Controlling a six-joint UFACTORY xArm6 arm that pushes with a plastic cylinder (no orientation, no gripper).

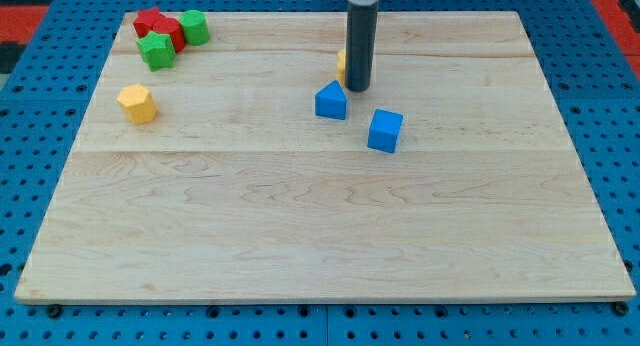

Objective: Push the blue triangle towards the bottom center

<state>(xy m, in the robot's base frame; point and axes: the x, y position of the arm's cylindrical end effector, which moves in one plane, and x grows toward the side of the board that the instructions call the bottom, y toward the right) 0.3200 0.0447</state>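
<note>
The blue triangle [331,101] sits above the counter [320,236] centre, my tip [358,89] just beside its upper right. No hand fitted, nothing held. An off-centre shove risks skewing it leftward.

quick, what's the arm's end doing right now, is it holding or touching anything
No gripper: my tip holds nothing.
It sits just above and to the view's right of the blue triangle; contact cannot be told.
An orange block shows partly behind the rod.
</note>
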